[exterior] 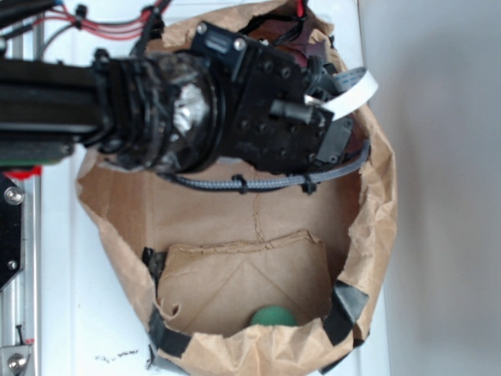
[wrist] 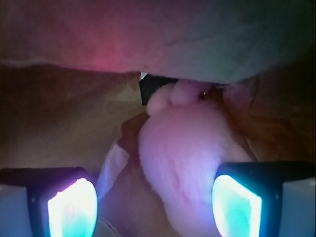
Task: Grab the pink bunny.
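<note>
From the wrist cam the gripper [wrist: 155, 205] is wide open and empty, with the pink bunny [wrist: 185, 163] between the fingers nearer the right one, its body stretching toward 12 o'clock, probably ears-first, inside the paper bag [exterior: 376, 204].

The black robot arm [exterior: 196, 110] reaches from the left over the far part of an open brown paper bag [exterior: 376, 204]; a green ball [exterior: 272, 316] lies at its near end
</note>
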Robot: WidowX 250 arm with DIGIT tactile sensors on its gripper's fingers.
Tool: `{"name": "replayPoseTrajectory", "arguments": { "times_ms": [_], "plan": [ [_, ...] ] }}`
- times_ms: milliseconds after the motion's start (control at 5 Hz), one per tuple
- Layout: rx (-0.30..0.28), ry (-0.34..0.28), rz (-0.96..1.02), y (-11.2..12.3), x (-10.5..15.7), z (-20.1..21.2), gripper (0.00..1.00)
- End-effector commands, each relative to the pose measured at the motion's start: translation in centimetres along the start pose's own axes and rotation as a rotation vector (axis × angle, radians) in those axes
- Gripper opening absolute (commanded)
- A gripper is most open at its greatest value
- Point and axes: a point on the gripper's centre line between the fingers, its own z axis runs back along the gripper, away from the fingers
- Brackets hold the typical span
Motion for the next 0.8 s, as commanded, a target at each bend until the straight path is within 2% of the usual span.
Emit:
{"name": "replayPoseTrajectory", "arguments": {
  "times_ms": [0,200,400,600],
  "plan": [
    [-0.088,0.042,-0.054,-0.1,0.3,3.1,1.00],
    [-0.151,0.072,-0.062,0.2,0.0,5.6,1.00],
    [-0.183,0.093,-0.060,0.5,-0.1,7.1,1.00],
    [-0.165,0.092,-0.051,1.0,0.3,6.9,1.00]
  ]
}}
